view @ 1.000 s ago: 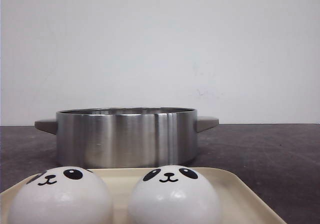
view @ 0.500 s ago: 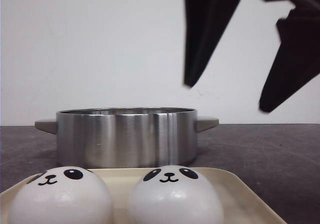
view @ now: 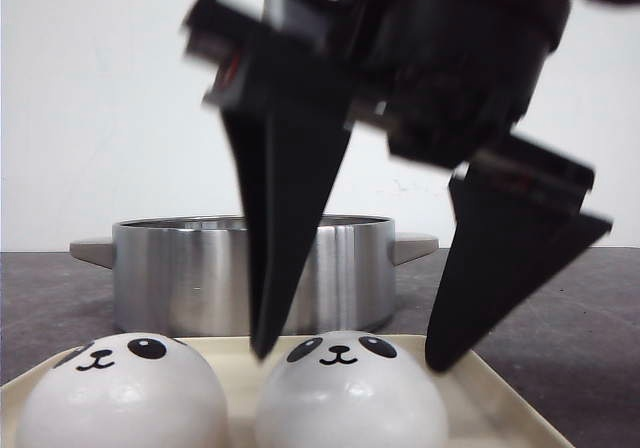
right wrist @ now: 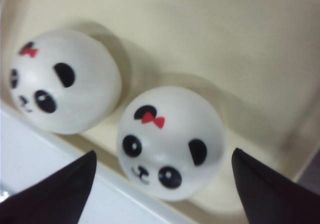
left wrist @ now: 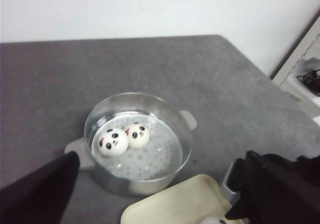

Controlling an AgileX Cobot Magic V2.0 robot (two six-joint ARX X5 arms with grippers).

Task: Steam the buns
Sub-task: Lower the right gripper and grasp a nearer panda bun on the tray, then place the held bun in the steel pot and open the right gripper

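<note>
Two white panda-faced buns sit on a cream tray: the left bun and the right bun. My right gripper is open, its black fingers hanging on either side of the right bun without touching it. The other tray bun lies beside it. Behind the tray stands the steel pot, where two more buns rest on a perforated plate. High above the pot and tray, my left gripper is open and holds nothing.
The pot's grey handles stick out on both sides. A white shelf with cables stands past the table's right edge. A white wall closes the back. Grey table surface lies beyond the pot.
My right gripper has come down from the upper right into the front view and now straddles the right bun on the tray. Buns, tray and pot have not moved.
</note>
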